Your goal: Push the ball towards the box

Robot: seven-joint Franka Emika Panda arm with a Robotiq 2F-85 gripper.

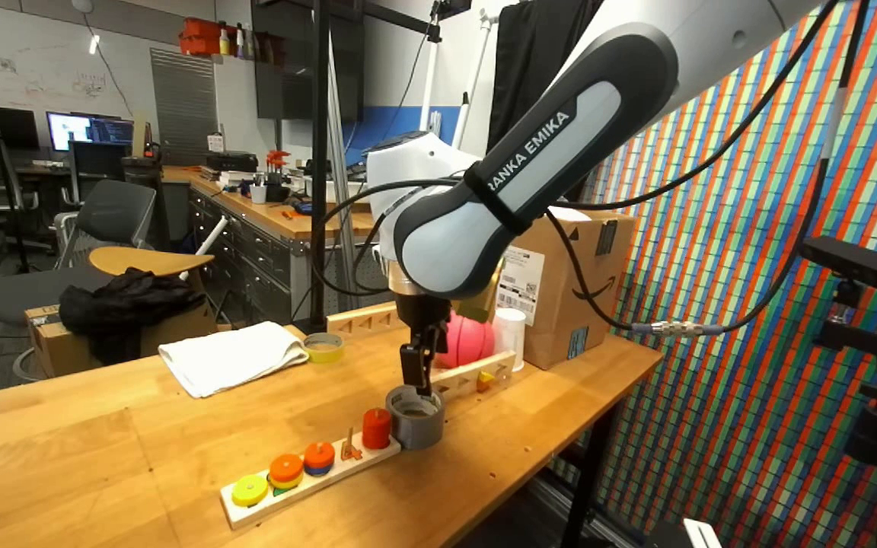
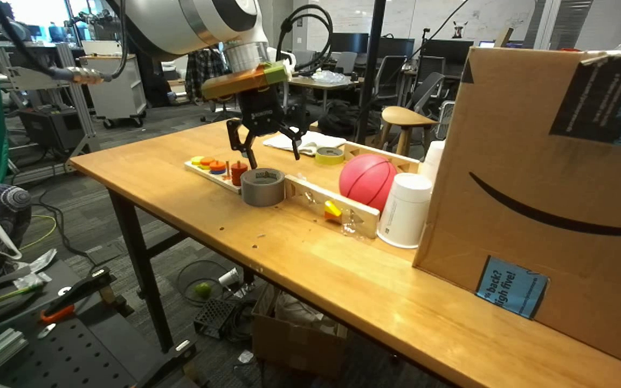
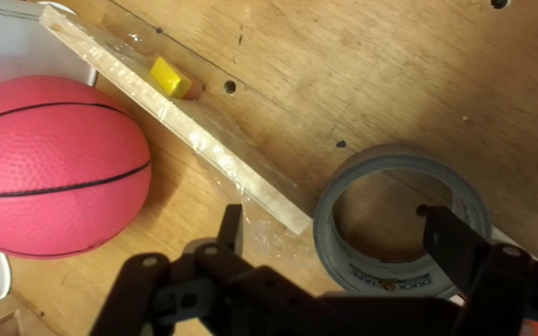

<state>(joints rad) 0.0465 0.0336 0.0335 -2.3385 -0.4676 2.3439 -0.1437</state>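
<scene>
Ball (image 3: 59, 158), pinkish red, rounded, finely pebbled, thin dark curving seams

this looks like a robotics lab with office corners. a franka emika arm (image 1: 537, 160) hangs over a pitted wooden surface (image 1: 65, 449), and a bar-shaped camera (image 1: 857, 262) is mounted nearby. behind are a scribbled whiteboard (image 1: 35, 65), a lit monitor (image 1: 81, 131), office chairs (image 1: 119, 215) and a workbench with drawers (image 1: 244, 243). in an exterior view, a wheeled cabinet (image 2: 114, 86) stands on grey carpet (image 2: 165, 117) beyond the surface.
</scene>
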